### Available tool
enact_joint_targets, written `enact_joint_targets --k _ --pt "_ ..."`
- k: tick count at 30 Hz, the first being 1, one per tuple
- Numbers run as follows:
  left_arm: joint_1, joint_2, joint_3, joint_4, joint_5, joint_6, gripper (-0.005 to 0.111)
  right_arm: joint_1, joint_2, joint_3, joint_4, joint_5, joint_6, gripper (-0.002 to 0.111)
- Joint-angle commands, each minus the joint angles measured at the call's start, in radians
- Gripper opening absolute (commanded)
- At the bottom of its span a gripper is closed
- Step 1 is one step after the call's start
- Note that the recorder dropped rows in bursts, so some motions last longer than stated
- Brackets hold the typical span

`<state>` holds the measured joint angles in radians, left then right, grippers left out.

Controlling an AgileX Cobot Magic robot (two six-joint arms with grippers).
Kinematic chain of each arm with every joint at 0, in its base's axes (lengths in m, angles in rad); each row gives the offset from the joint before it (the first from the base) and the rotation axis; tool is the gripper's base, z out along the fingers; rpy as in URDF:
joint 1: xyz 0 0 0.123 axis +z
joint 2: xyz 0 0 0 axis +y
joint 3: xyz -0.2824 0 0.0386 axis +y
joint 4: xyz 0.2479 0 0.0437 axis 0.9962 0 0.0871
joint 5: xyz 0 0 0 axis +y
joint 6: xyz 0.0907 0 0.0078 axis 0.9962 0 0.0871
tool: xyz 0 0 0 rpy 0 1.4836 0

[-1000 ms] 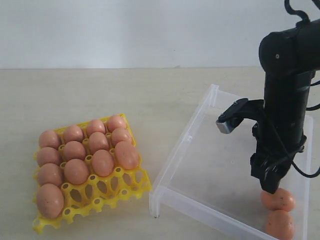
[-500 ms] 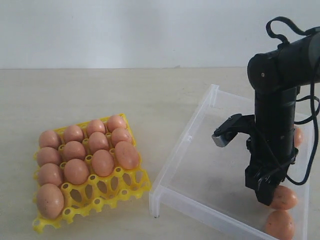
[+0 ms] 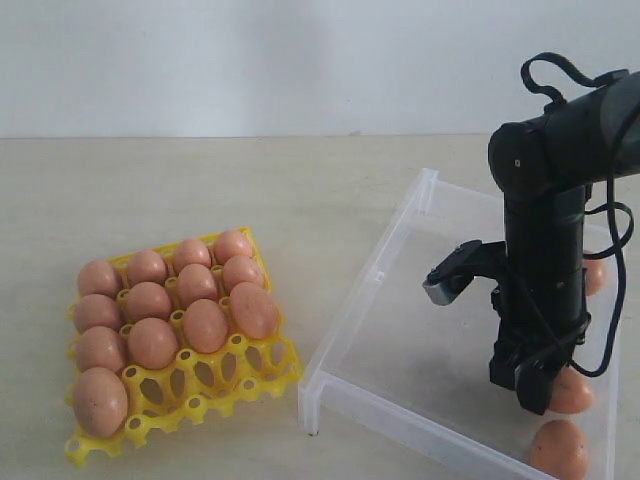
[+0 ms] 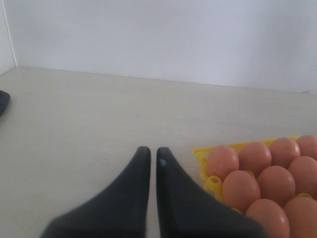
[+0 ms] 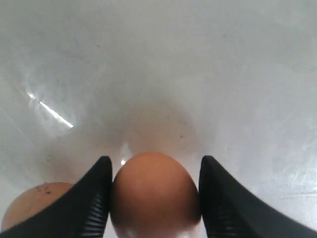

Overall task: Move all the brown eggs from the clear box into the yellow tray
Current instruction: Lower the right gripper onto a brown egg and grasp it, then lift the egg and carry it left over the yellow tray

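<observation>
— How is the light in the exterior view?
— Bright, even and soft. The yellow tray [image 3: 255,372] throws only a faint shadow, and the clear box [image 3: 360,290] shows a pale sheen along its wall.
— And the wrist views?
— The right one has white glare streaks on the box floor. The brown egg [image 5: 154,193] up close is soft-edged, with a dim shadow behind it. The left one is hazier: the left gripper [image 4: 150,152] is a dark blur, and the eggs [image 4: 240,188] beside it are unsharp.
</observation>
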<state>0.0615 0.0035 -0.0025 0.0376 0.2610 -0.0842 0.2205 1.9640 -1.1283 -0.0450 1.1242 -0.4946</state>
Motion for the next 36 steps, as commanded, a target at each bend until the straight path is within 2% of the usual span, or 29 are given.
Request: enact_joint_targets --k 1,5,8,11,12,13,16,19,21,24,26,27,29,32,34,36 --pt "-0.002 -0.003 0.003 -0.007 -0.008 -0.002 0.004 -0.001 0.001 -0.001 0.004 -0.025 0.009 0.000" --pt "-0.002 -0.003 0.003 -0.007 -0.008 -0.002 0.004 -0.001 -0.027 -0.001 0.087 -0.091 0.051 0.000" --pt "-0.002 -0.003 0.003 -0.007 -0.008 -0.002 0.004 -0.001 -0.122 -0.001 0.290 -0.229 0.187 0.000" --pt "-0.002 -0.003 0.003 -0.007 -0.008 -0.002 0.004 0.031 -0.274 0.081 0.536 -0.563 0.222 0.000" --pt "-0.002 -0.003 0.003 -0.007 -0.008 -0.002 0.004 0.069 -0.331 0.133 0.591 -0.709 0.222 0.000" --pt "-0.002 -0.003 0.003 -0.007 -0.008 -0.002 0.004 0.154 -0.402 0.212 0.614 -0.912 0.222 0.000" --pt "-0.002 -0.003 0.003 -0.007 -0.008 -0.002 0.004 0.424 -0.517 0.365 0.614 -1.360 0.222 0.000" --pt "-0.002 -0.003 0.003 -0.007 -0.008 -0.002 0.004 0.653 -0.494 0.418 0.610 -1.661 0.231 0.000" --pt "-0.002 -0.003 0.003 -0.007 -0.008 -0.002 0.004 0.736 -0.439 0.418 0.612 -1.737 0.305 0.000" --pt "-0.002 -0.003 0.003 -0.007 -0.008 -0.002 0.004 0.777 -0.351 0.418 0.543 -1.808 0.477 0.000" --pt "-0.002 -0.003 0.003 -0.007 -0.008 -0.002 0.004 0.775 -0.271 0.418 0.345 -1.886 0.639 0.000" --pt "-0.002 -0.003 0.003 -0.007 -0.008 -0.002 0.004 0.755 -0.193 0.416 0.128 -1.996 0.771 0.000" --pt "-0.002 -0.003 0.003 -0.007 -0.008 -0.002 0.004 0.725 -0.121 0.401 -0.095 -2.067 1.013 0.000" --pt "-0.002 -0.003 0.003 -0.007 -0.008 -0.002 0.004 0.720 -0.068 0.386 -0.147 -2.045 1.025 0.000" --pt "-0.002 -0.003 0.003 -0.007 -0.008 -0.002 0.004 0.717 -0.038 0.359 -0.143 -1.963 1.016 0.000" --pt "-0.002 -0.003 0.003 -0.007 -0.008 -0.002 0.004 0.717 -0.002 0.279 -0.143 -1.790 0.991 0.000"
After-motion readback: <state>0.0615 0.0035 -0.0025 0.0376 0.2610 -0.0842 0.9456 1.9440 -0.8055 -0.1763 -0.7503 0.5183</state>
